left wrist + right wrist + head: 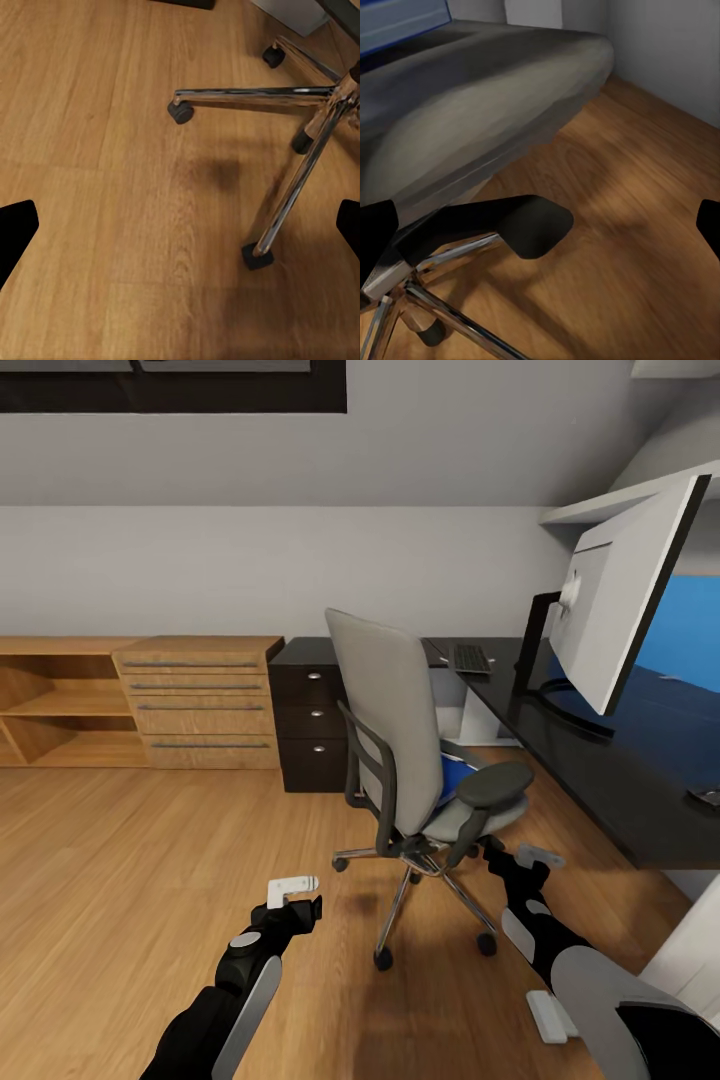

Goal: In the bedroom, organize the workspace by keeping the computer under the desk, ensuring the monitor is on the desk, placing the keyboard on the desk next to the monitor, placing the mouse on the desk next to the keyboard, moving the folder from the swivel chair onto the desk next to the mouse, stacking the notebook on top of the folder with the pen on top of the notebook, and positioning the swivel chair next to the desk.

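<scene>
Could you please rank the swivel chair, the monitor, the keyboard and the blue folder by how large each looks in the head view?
1. swivel chair
2. monitor, though it is nearer the camera
3. keyboard and folder: too close to rank; the keyboard lies farther away and the chair hides most of the folder.

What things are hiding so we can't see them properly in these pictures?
- Folder, head view: just a blue sliver on the seat; the chair back and armrest cover the rest.
- Small dark thing on the desk, head view: cut off by the picture's edge.
- Keyboard, head view: too far to see its keys.
</scene>
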`<state>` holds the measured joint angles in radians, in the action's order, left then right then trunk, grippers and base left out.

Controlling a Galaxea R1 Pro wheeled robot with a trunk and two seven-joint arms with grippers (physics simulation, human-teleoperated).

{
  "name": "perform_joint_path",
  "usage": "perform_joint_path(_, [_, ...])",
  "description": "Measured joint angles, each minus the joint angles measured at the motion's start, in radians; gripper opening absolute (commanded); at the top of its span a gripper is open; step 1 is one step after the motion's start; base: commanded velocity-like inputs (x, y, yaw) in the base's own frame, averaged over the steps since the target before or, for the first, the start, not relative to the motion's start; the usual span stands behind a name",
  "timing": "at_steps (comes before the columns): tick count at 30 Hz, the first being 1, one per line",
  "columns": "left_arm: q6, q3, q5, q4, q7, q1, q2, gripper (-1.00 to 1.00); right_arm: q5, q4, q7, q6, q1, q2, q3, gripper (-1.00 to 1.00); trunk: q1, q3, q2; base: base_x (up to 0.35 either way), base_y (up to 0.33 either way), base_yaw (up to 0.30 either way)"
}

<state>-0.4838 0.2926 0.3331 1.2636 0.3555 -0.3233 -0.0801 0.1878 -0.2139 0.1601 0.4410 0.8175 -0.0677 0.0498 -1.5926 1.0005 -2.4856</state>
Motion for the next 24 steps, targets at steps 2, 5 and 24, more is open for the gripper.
perform_joint_path(2, [0.000,0.000,0.000,0.000,0.000,0.000,0.000,1.00,0.000,0.000,0.000,0.000,0.000,0.000,0.000,1.00,0.000,0.000,0.000,0.000,0.000,0.000])
perform_joint_path(5, [0.000,0.000,0.000,-0.001,0.000,0.000,0.000,1.00,0.000,0.000,0.000,0.000,0.000,0.000,0.000,1.00,0.000,0.000,0.000,0.000,0.000,0.040])
perform_joint_path(24, [0.000,0.000,-0.001,-0.025,0.000,0.000,0.000,1.00,0.001,0.002,0.001,0.000,0.000,0.004,0.001,1.00,0.000,-0.018,0.000,0.000,0.000,0.177])
